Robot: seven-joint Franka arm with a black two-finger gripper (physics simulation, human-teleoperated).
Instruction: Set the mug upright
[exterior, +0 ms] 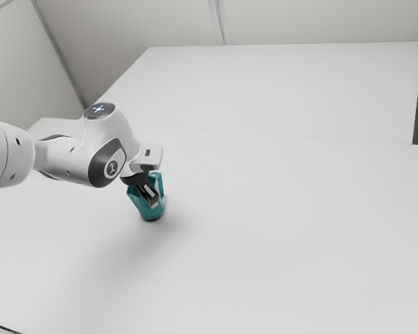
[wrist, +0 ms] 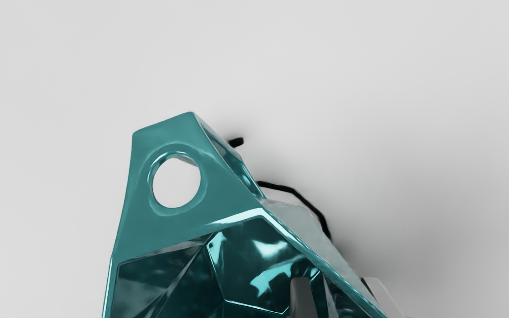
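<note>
**Mug close to upright in the jaws; release not reached**

Mug [exterior: 150, 213] base down, mouth up, on or just above the tabletop [exterior: 285, 229]. Main orientation goal looks met in both views. Slight lean toward the exterior view's left possible; can't separate from camera angle.

Gripper [exterior: 152, 200] right at the mug, down over its mouth. Jaws drawn close together, one inside the mug, one outside, with the side wall [wrist: 320, 261] between. Reads as a pinch on that wall, so calling it gripped, not free. Handle [wrist: 224, 190] with round hole clear of the jaws, along the mug's rim from the pinch. Arm [exterior: 56, 156] in from the exterior view's left of the mug, hand above it.

Progress, by judgement: mostly there. Visible as done: mouth up, base toward the tabletop. Not shown: full base contact, true vertical, standing without support. Can't tell contact from small clearance under the mug.

Left: confirm flat seating, correct any lean, then open the jaws and back off straight up along the mug's wall. Main risk: dragging or tipping the mug on exit, given one jaw inside the mouth.
</note>
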